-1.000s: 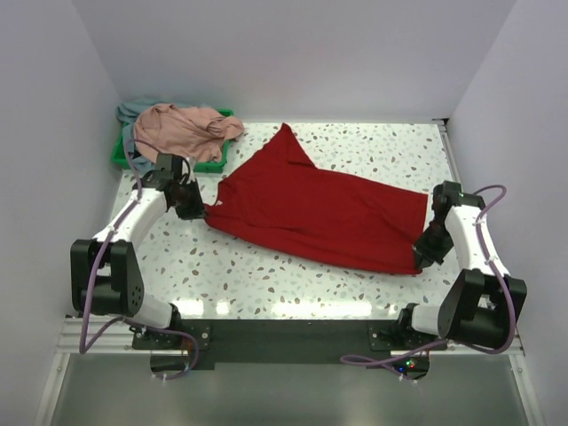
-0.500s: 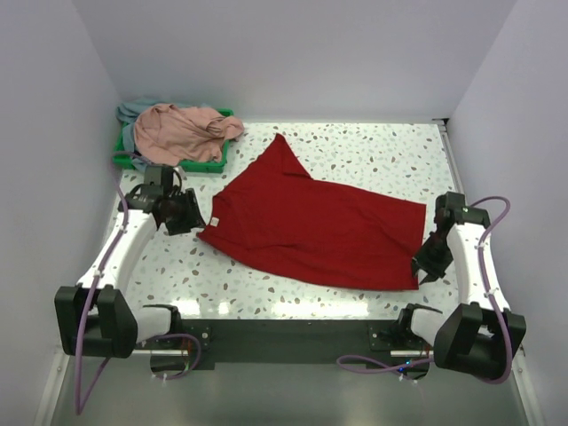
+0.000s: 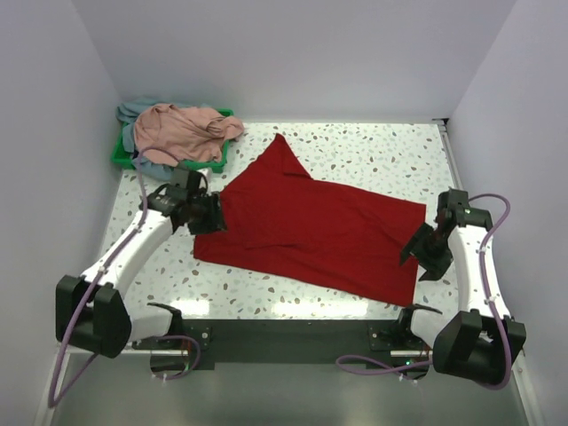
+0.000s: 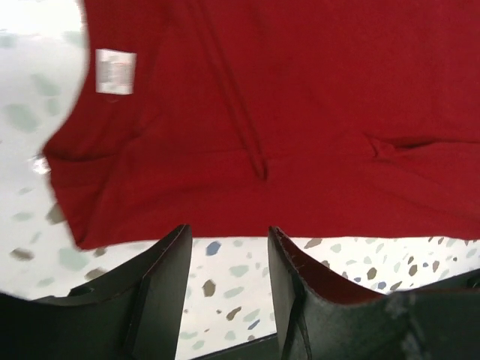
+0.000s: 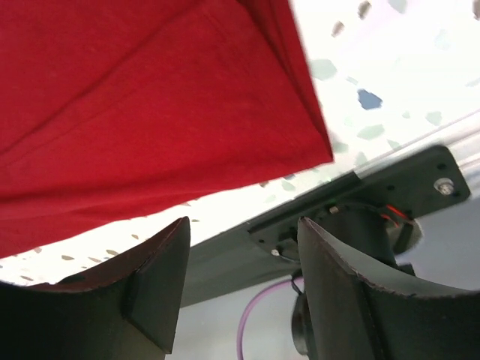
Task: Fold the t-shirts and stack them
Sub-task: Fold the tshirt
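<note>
A bright red t-shirt (image 3: 311,226) lies spread flat across the middle of the table, one sleeve pointing to the back. My left gripper (image 3: 213,216) hovers over its left edge, open, with only speckled tabletop between the fingers (image 4: 229,232). The left wrist view shows the red cloth (image 4: 285,112) with a white label (image 4: 115,71) just beyond the fingertips. My right gripper (image 3: 415,253) stands open at the shirt's near right corner, nothing in it (image 5: 244,225); the red corner (image 5: 135,105) lies just past its tips. A dusty pink t-shirt (image 3: 182,129) and a grey-blue one (image 3: 133,111) are heaped at the back left.
The pink and grey-blue shirts rest on a green tray (image 3: 120,158) in the back left corner. White walls close in the table on three sides. The black mounting rail (image 3: 284,335) runs along the near edge, also seen below the right fingers (image 5: 360,195).
Both grippers have opened and let go of the red shirt, which has settled flat on the table. The left gripper moved right over the shirt's edge; the right one swung in toward its corner.
</note>
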